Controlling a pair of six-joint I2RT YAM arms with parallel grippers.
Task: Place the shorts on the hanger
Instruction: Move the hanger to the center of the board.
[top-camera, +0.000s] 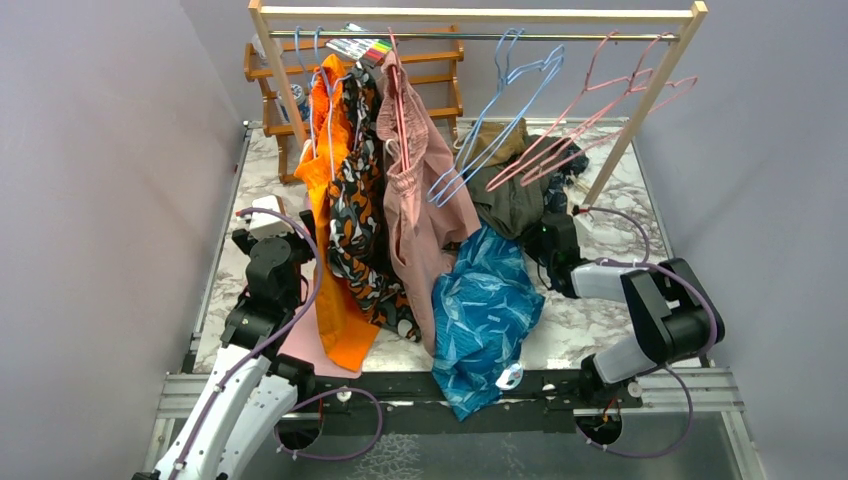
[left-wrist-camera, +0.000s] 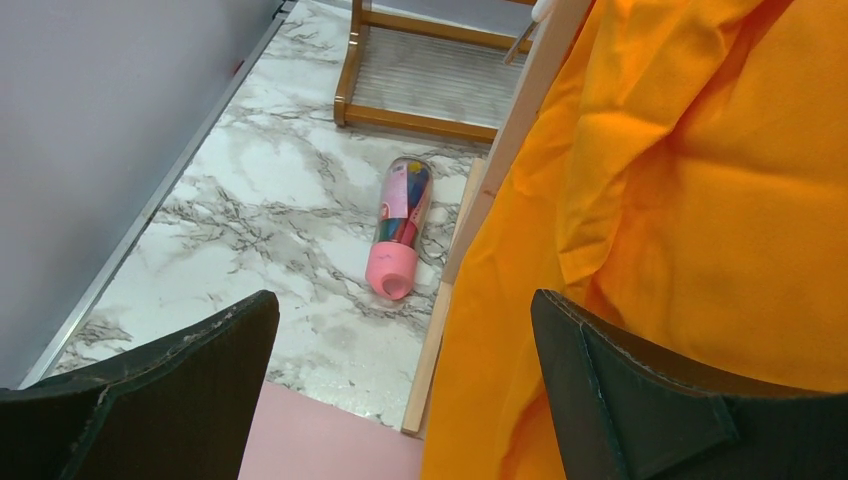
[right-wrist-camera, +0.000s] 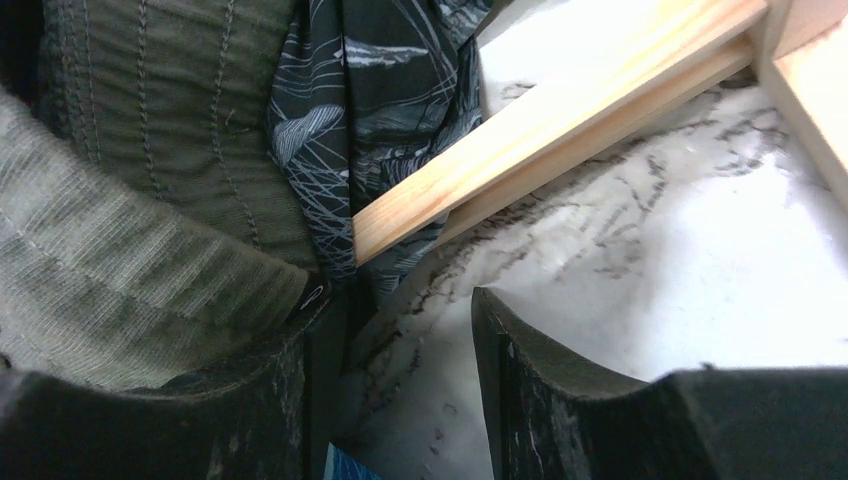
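From the overhead camera I count two arms, one rail (top-camera: 480, 37) and three garments hanging on it at the upper left: an orange garment (top-camera: 325, 190), patterned shorts (top-camera: 360, 220) and pink shorts (top-camera: 420, 200). Further right on the rail I make out two empty blue hangers (top-camera: 500, 110) and what look like two empty pink hangers (top-camera: 590, 115), though the thin wires overlap and I cannot be sure of either count. There is one pair of teal shorts (top-camera: 487, 310) at lower centre, spread down the marble table (top-camera: 600, 330) and over its near edge, apart from every hanger. The right gripper (top-camera: 553, 232) sits just to the upper right of the shorts' top end, its tip at an olive heap (top-camera: 510, 195) of clothes. The left arm (top-camera: 270, 275) stands at the left, beyond the hanging garments and well apart from the shorts. On the left wrist camera the left gripper (left-wrist-camera: 400, 390) gapes fully wide with nothing in it. One pink-capped bottle (left-wrist-camera: 400, 230) lies on the marble ahead, and orange cloth fills the right side. On the right wrist camera the two fingers stand partly apart over bare marble and grip nothing. The left one presses against olive cloth, and a sliver of teal shows at the bottom edge between them. Two wooden bars cross the upper right.
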